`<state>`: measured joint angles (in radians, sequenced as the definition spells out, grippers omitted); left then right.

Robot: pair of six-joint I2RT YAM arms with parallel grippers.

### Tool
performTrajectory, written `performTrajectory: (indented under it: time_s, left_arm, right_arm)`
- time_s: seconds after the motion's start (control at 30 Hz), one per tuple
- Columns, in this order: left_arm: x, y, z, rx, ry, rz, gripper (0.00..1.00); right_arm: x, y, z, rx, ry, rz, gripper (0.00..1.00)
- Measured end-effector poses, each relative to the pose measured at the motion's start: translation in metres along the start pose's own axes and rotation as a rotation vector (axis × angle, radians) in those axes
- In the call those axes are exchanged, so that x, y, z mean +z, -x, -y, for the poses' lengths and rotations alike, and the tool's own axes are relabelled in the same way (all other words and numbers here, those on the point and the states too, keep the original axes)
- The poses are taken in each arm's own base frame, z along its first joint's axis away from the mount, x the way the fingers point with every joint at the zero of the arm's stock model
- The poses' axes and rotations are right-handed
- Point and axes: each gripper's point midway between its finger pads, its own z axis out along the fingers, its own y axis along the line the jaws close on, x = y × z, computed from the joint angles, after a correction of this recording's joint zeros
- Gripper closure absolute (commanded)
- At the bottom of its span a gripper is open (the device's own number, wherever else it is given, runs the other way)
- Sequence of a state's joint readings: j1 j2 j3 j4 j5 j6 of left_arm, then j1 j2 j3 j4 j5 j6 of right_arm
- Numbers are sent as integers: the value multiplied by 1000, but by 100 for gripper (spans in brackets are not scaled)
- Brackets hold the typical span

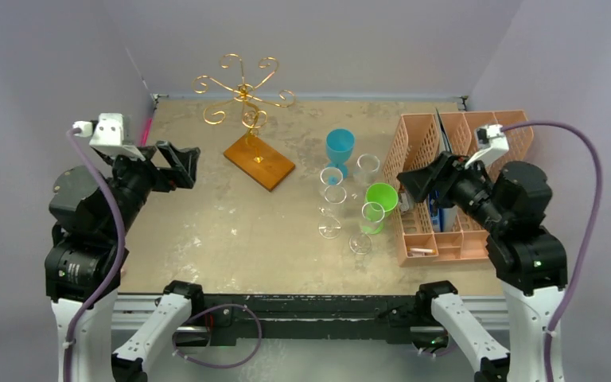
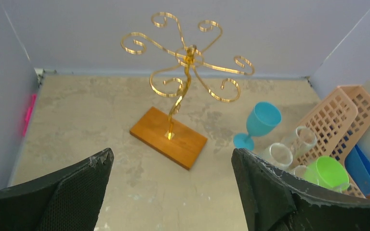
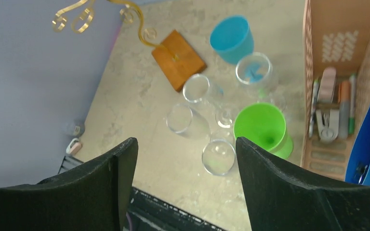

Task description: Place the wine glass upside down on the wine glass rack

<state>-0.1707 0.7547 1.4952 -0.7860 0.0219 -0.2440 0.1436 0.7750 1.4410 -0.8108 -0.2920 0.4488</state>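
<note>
Care starts at our right gripper, spread wide and empty like the left gripper. We should take the nearest clear wine glass by its stem, invert it, and hook its foot into a curl of the gold rack, which stands well apart at the back. We read no writing.

The top external view looks down from high behind the arm bases at six o'clock and covers the whole worktop. The left wrist view sits high at nine o'clock, facing two o'clock past the left hand toward the wine glass rack. The right wrist view, at three o'clock, tilts steeply down toward eleven o'clock. All three share the wine glass rack and the blue goblet.
</note>
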Motion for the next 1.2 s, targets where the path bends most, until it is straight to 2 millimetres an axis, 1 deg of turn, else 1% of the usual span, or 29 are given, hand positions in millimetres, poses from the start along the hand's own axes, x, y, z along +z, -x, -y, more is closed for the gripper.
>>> performTrajectory:
  time_s: [0.07, 0.13, 0.23, 0.3, 0.37, 0.5, 0.57, 0.7, 0.8, 0.87, 0.97, 1.03, 1.13, 1.2]
  left_arm:
    - [5, -17, -1, -14, -3, -42, 7]
    - [8, -41, 0, -37, -16, -105, 7]
    - [7, -68, 5, -67, -52, -190, 7]
    - [2, -77, 12, -92, -89, -229, 7]
    - [-3, -79, 21, -110, -134, -243, 7]
    - [-16, -77, 36, -117, -222, -241, 8]
    - [-19, -76, 40, -125, -240, -238, 8]
    - [-22, -72, 43, -162, -251, -210, 8]
    - [-22, -72, 44, -182, -254, -190, 9]
    - [-21, -74, 43, -191, -245, -195, 9]
    - [-17, -80, 40, -206, -224, -215, 10]
    - [-14, -82, 38, -211, -213, -226, 10]
    - [-11, -83, 36, -215, -200, -231, 10]
    - [-10, -84, 36, -216, -197, -233, 10]
  right_arm:
    - [9, -19, 9, 31, -8, -45, 23]
    - [15, -33, 18, 54, -24, -84, 23]
    - [21, -52, 24, 69, -21, -134, 17]
    - [21, -64, 23, 74, 7, -169, 13]
    - [21, -74, 22, 74, 32, -191, 13]
    - [20, -89, 22, 68, 69, -218, 18]
    - [23, -92, 21, 70, 86, -234, 19]
    - [35, -95, 24, 71, 86, -262, 23]
    - [49, -101, 22, 58, 88, -304, 25]
    - [59, -109, 15, 28, 102, -338, 28]
    - [75, -128, 1, -46, 88, -412, 29]
    - [89, -135, -5, -99, 65, -425, 31]
    - [108, -142, -2, -147, -2, -433, 39]
    - [121, -140, 1, -181, -63, -429, 43]
